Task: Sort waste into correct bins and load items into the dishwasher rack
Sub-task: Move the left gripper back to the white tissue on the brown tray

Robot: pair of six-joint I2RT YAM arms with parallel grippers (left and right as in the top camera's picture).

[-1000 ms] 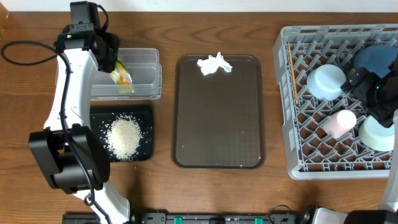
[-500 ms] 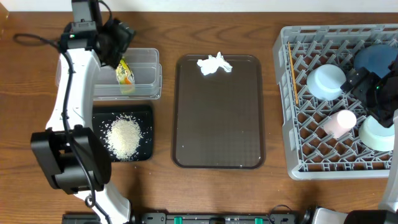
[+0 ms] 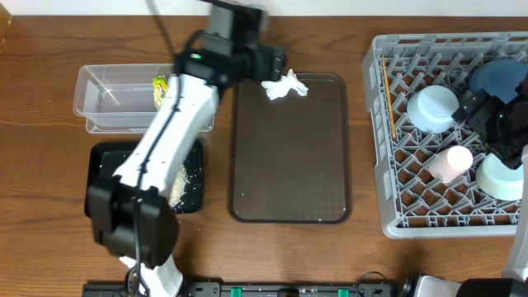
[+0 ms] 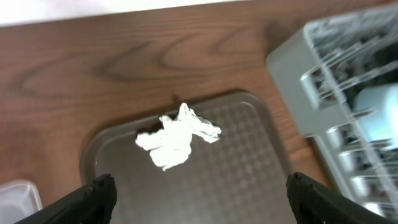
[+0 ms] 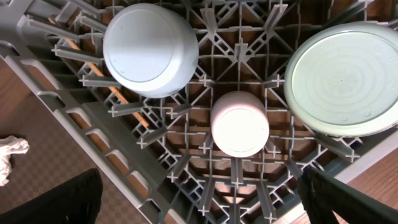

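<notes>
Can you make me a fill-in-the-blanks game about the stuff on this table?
The crumpled white tissue lies on the big brown ___.
The yellow-green wrapper sits inside the clear plastic ___.
The small cup standing in the grey rack is coloured ___.
Missing words: tray, tub, pink.

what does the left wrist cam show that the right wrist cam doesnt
Only the left wrist view: a corner of the clear tub. Only the right wrist view: the pink cup, the mint green bowl and the chopstick. Both: the crumpled tissue, the brown tray it lies on, and the grey rack.
</notes>
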